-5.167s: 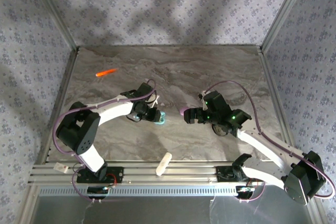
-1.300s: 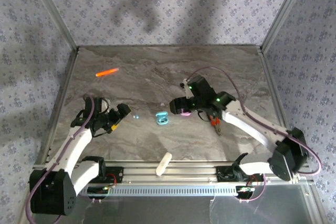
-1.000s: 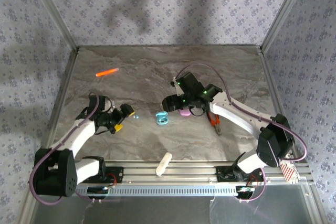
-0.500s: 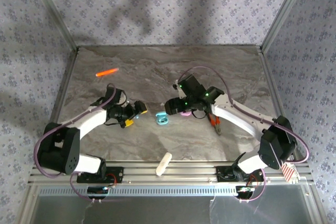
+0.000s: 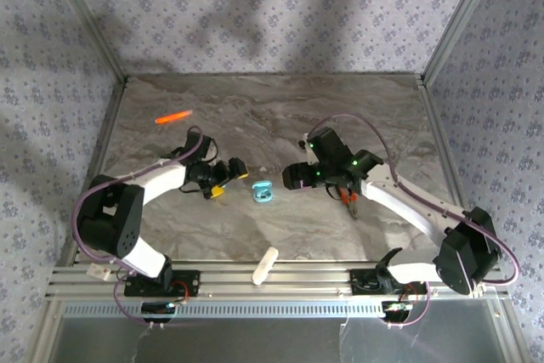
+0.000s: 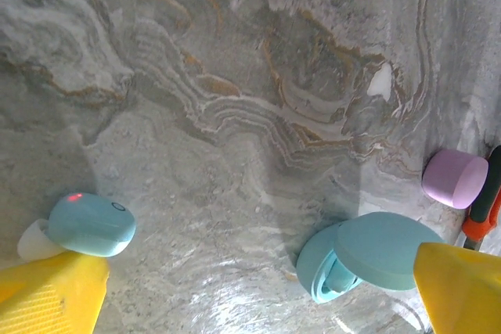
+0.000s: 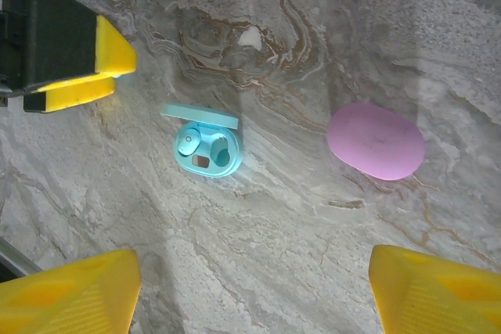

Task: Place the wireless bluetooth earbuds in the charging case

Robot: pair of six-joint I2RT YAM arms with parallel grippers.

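At the far left of the marble table (image 5: 280, 108), an orange stick-like thing (image 5: 173, 116) is lying by itself, well apart from everything else. Nearer the middle, the left gripper (image 5: 228, 178) is hovering low over the tabletop, its yellow fingers (image 6: 51, 299) standing wide apart with nothing clamped between them. A teal earbud (image 6: 90, 224) (a small red light is glowing on its shell) is lying on the marble just beside the left-hand finger in the left wrist view; whether the two are touching I cannot tell. To its right the teal charging case (image 5: 263, 193) is sitting open with its lid tipped up and its hollows facing upward. A teal earbud is sitting in one of them. Further right, the right gripper (image 5: 295, 176) is hanging above the table, its own yellow fingers (image 7: 434, 287) also spread wide and holding nothing. The pink case (image 7: 376, 140) is lying shut on the marble ahead of those fingers, near the teal one but not touching it. Beyond it a red-handled tool (image 5: 348, 200) is resting under the right arm.
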